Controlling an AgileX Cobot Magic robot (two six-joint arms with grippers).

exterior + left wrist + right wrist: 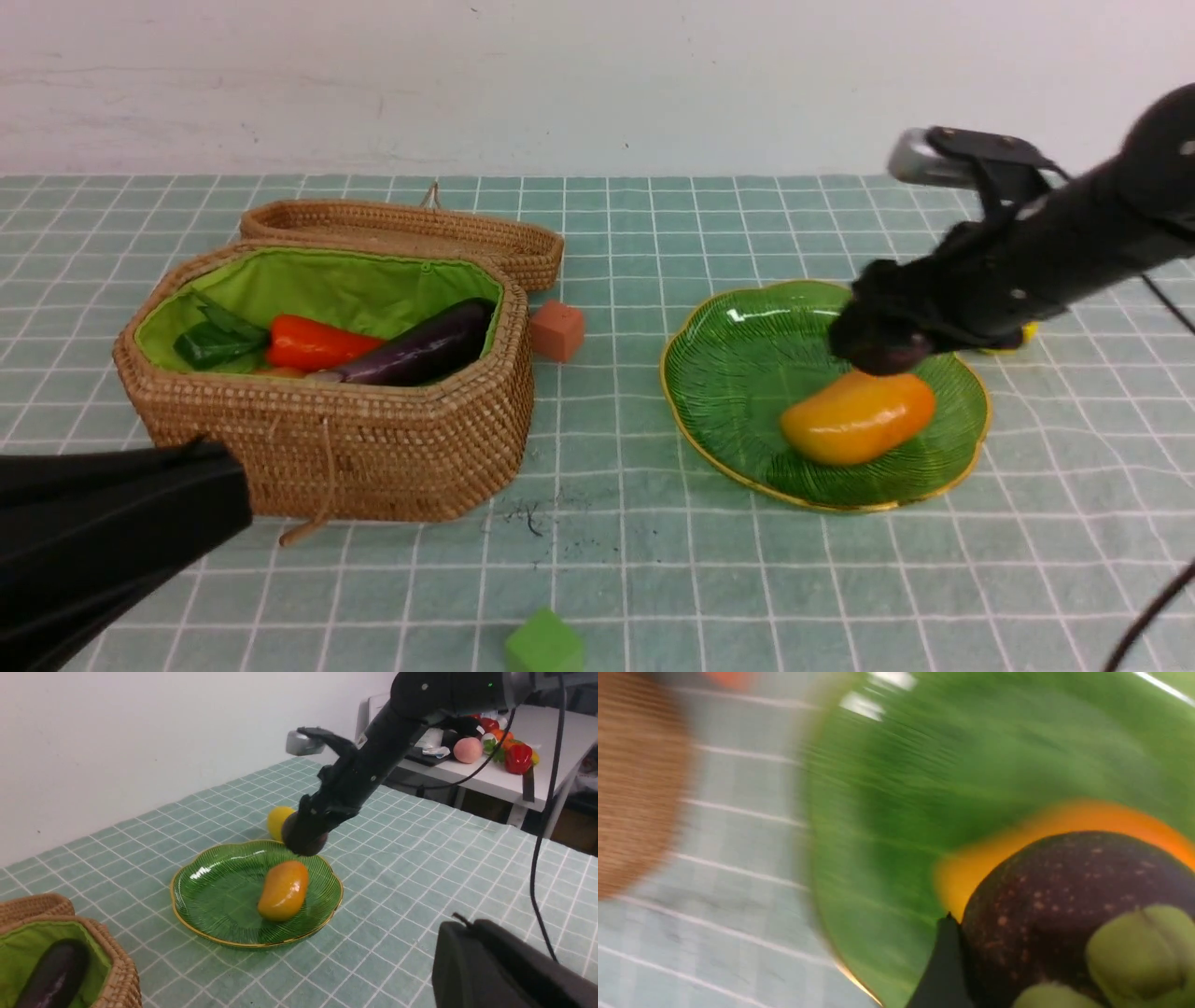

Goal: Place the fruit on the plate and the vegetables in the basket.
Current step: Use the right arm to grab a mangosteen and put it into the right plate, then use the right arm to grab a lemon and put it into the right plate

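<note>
While the right tool (882,350) grips one mangosteen (1069,914), one mango (859,417) occupies the plate (738,373).

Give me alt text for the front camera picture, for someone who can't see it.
The right pincer holds a dark mangosteen over a green plate, just above a mango lying on it. To the left, an open wicker basket holds a red pepper and an eggplant. A lemon peeks out behind the arm.
</note>
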